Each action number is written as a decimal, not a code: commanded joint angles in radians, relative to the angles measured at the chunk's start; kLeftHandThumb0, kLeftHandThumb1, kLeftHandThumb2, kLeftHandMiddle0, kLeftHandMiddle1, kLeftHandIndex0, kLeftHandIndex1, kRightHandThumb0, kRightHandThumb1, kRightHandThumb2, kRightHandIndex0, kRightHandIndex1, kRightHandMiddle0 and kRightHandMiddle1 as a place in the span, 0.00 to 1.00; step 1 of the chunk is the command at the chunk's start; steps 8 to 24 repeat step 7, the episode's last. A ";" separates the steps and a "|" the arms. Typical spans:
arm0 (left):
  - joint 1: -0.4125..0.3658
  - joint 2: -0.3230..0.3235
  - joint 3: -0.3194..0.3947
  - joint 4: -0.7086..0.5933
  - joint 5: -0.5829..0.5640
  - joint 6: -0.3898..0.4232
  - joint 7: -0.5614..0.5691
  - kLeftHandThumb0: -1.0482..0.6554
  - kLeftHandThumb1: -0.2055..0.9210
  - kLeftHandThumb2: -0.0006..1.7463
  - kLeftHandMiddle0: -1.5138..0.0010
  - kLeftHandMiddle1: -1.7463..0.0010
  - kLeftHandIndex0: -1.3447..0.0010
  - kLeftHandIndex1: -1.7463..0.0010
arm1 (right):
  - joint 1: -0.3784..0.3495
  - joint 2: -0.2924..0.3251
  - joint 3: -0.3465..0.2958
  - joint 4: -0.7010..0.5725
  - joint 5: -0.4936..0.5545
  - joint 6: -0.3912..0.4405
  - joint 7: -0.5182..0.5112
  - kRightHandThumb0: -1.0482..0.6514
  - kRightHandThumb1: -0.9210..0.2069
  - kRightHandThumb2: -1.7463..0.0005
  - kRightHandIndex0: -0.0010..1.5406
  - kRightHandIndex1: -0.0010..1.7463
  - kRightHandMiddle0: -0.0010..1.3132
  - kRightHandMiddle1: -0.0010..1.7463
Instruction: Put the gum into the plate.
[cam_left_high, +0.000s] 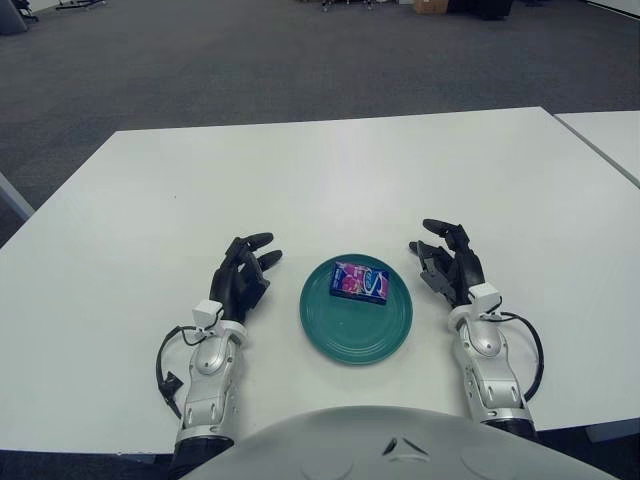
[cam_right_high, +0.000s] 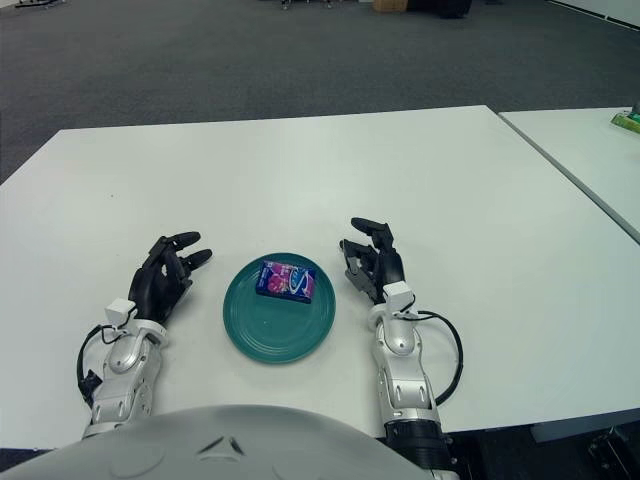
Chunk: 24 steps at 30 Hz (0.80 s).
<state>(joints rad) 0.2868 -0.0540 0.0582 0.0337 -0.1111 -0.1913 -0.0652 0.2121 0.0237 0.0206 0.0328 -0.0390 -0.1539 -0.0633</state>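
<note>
A teal plate (cam_left_high: 340, 335) sits on the white table near its front edge. A purple and blue gum pack (cam_left_high: 360, 282) lies flat inside the plate, toward its far side; it also shows in the right eye view (cam_right_high: 285, 281). My left hand (cam_left_high: 245, 270) is just left of the plate with fingers relaxed and holding nothing. My right hand (cam_left_high: 446, 258) is just right of the plate, fingers spread and holding nothing. Neither hand touches the plate or the gum.
The white table (cam_left_high: 320, 170) stretches far ahead of the hands. A second white table (cam_right_high: 590, 160) stands to the right across a narrow gap, with a small green object (cam_right_high: 627, 121) on it. Dark carpet lies beyond.
</note>
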 joint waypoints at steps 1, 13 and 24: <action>0.021 0.004 -0.005 0.015 0.015 0.023 0.011 0.10 1.00 0.53 0.63 0.55 0.68 0.34 | 0.029 0.011 -0.001 0.049 0.003 0.040 -0.004 0.34 0.04 0.67 0.34 0.30 0.08 0.59; 0.022 0.004 -0.007 0.012 0.021 0.026 0.017 0.10 1.00 0.53 0.63 0.55 0.68 0.34 | 0.032 0.013 -0.001 0.045 0.002 0.043 -0.010 0.35 0.04 0.67 0.35 0.30 0.08 0.60; 0.022 0.004 -0.007 0.012 0.021 0.026 0.017 0.10 1.00 0.53 0.63 0.55 0.68 0.34 | 0.032 0.013 -0.001 0.045 0.002 0.043 -0.010 0.35 0.04 0.67 0.35 0.30 0.08 0.60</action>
